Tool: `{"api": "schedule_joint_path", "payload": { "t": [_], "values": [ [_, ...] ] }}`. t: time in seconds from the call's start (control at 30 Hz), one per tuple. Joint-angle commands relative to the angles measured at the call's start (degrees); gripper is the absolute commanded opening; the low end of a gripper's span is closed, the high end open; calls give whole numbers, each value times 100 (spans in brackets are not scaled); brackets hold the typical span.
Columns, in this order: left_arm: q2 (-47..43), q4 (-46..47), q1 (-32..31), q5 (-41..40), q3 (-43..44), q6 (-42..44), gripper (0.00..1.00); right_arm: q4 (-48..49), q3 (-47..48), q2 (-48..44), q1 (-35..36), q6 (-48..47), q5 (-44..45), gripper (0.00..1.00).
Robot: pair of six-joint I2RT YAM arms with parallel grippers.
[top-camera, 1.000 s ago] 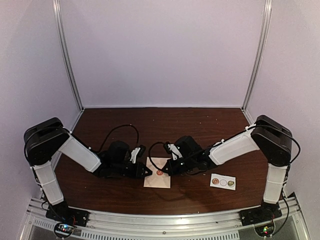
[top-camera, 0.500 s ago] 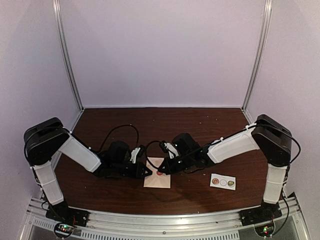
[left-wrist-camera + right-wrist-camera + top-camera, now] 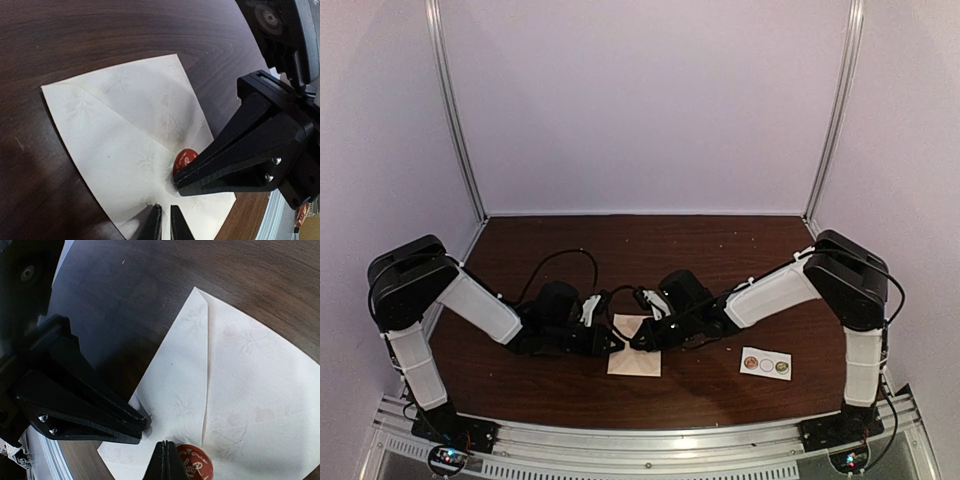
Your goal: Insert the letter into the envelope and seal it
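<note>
The pale envelope (image 3: 634,362) lies flat on the dark table, flap folded down, with a red round sticker (image 3: 184,159) at the flap's point. My right gripper (image 3: 166,444) is shut, its tip pressed against the edge of that sticker (image 3: 198,466). From the other side my left gripper (image 3: 164,207) rests its tips on the envelope (image 3: 120,130), jaws almost together with only a thin slit and nothing between them. The two gripper tips nearly meet over the envelope's middle (image 3: 628,343). The letter is out of view.
A small white strip with round stickers (image 3: 766,364) lies to the right of the envelope, near the front edge. Both forearms stretch low over the table toward the centre. Metal frame posts (image 3: 455,110) stand at the back corners.
My right arm has pushed leftward, bringing its shut tip over the red sticker, which it now covers in the top view. The left arm and the envelope have stayed put.
</note>
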Motion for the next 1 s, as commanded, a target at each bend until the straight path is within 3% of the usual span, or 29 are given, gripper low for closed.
{"api": "schedule_joint_path", "payload": {
  "t": [0.0, 0.57, 0.97],
  "values": [
    [160, -815, -80, -128, -66, 43, 9, -120, 38, 246, 25, 126, 29, 0],
    [133, -837, -75, -189, -86, 18, 9, -458, -822, -180, -245, 176, 593, 0],
    [117, -798, -81, -226, -86, -24, 9, -635, -905, -267, -143, 20, 616, 0]
  ]
}}
